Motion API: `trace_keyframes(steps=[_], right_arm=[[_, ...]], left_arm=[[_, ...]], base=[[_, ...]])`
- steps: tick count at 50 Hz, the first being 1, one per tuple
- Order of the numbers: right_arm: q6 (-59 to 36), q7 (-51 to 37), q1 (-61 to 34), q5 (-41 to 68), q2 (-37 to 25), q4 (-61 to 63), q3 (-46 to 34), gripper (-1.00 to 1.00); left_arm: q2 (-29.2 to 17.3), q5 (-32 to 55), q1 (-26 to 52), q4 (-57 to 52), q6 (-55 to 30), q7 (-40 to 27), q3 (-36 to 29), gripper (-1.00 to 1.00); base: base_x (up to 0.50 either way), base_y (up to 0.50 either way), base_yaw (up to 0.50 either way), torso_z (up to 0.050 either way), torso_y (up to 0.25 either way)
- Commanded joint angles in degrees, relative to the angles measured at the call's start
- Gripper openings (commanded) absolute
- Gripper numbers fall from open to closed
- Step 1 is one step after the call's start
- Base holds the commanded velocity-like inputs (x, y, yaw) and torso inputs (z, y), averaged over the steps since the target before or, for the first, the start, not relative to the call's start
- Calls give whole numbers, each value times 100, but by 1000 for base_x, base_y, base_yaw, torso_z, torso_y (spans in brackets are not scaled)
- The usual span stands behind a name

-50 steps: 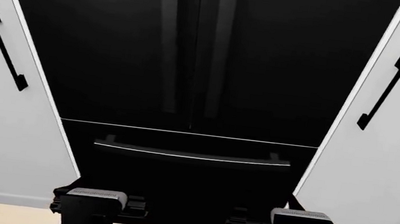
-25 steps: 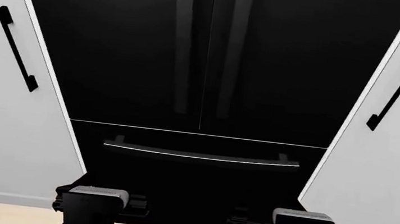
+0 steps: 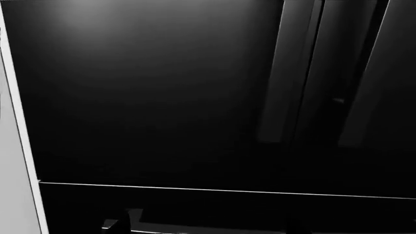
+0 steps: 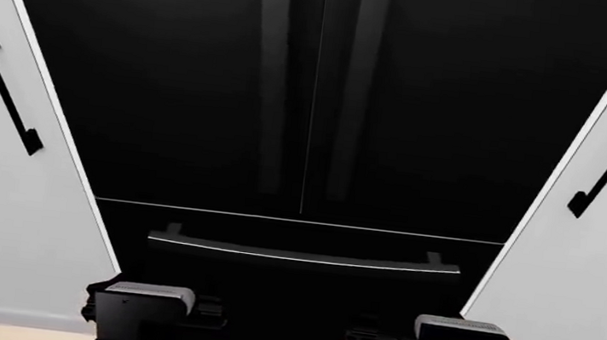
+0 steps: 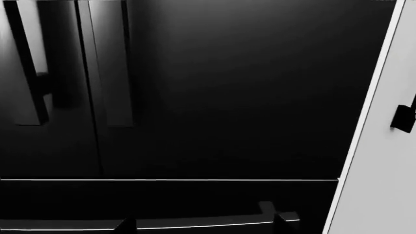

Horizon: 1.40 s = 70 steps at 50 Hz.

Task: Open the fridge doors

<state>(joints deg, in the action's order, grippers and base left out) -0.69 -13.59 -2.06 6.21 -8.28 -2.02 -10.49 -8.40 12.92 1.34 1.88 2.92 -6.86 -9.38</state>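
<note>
While fridge doors (image 4: 315,94) sit shut, contents hidden; both arms' jaws state unclear.

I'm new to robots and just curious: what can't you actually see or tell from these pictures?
- Fridge doors: tops cut off by the head view's upper edge.
- What is inside the fridge: hidden, both doors shut.
- Left claw and right claw: black against the black drawer in the head view, so open or shut cannot be told.
</note>
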Motion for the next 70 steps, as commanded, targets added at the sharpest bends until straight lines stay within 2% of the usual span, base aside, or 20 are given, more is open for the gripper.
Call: trace_keyframes(steps=[1,9,12,14,16,18,19,22,23,24,25,39,54,70], right_arm=[[-7,-51,-18,19,-35,-12,-57,100],[16,-67,-12,79,-54,-19,-71,100],[21,-73,-9,102,-60,-18,-76,100],[29,-74,-22,112,-63,-38,-84,100],[34,-77,-33,139,-65,-57,-77,100],[30,-81,-32,149,-70,-58,-85,100],[41,-82,-30,154,-71,-51,-89,100],[33,-86,-26,180,-84,-47,-90,100],[-25,-36,-72,239,-84,-128,-95,100],[-22,-41,-70,238,-86,-126,-101,100],[-20,-42,-78,243,-89,-139,-102,100],[3,-62,-100,326,-121,-182,-127,100],[-2,-102,-114,395,-152,-212,-157,100],[14,-134,-121,462,-189,-211,-193,100]], left_arm=[[-9,117,15,57,55,-20,-7,100],[-14,13,130,127,-45,-99,-119,100],[-12,224,209,-221,-411,-165,-63,100],[-128,172,354,-619,-959,-263,-157,100],[-96,591,676,-980,-1504,-154,-175,100],[-202,457,866,-1315,-1853,-243,-322,100],[-160,646,1171,-1504,-2334,-305,-319,100],[-136,740,1734,-1766,-3059,-489,-390,100],[46,697,2594,-1323,-3918,-658,-701,100],[100,720,3453,-1211,-4778,-657,-698,100],[143,737,4313,-1118,-4997,-644,-693,100],[424,649,5234,170,-4650,-491,-967,100],[516,751,5434,646,-4471,-495,-1146,100],[623,696,5910,2061,-3746,-459,-1256,100]], base=[[262,0,0,0,0],[29,0,0,0,2],[0,0,0,0,0],[0,0,0,0,0],[0,0,0,0,0],[0,0,0,0,0],[0,0,0,0,0],[0,0,0,0,0],[0,0,0,0,0],[0,0,0,0,0],[0,0,0,0,0],[0,0,0,0,0],[0,0,0,0,0],[0,0,0,0,0]])
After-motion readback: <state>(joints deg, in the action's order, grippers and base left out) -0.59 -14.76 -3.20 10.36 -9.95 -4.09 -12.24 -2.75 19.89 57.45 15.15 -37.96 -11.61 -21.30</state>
